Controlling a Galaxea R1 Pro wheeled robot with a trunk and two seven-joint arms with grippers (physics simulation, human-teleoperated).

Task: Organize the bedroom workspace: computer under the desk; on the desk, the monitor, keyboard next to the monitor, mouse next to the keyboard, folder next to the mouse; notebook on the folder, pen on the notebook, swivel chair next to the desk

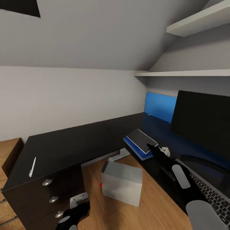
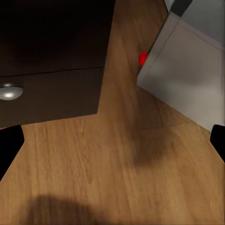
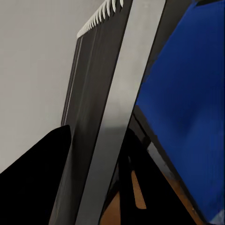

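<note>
My right gripper (image 1: 152,147) pinched the thin grey rectangular notebook (image 1: 141,137), which lay on the flat bright blue folder (image 1: 138,149) at the glossy black desk (image 1: 70,140) edge. Best squared flush before release.

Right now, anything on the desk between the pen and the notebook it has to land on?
Nothing visible: the pen lies on the desk above the drawers, and bare black top runs from it to the notebook on the folder.

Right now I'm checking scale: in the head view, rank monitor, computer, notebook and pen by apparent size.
1. monitor, though cropped and nearer
2. computer
3. notebook
4. pen
</note>
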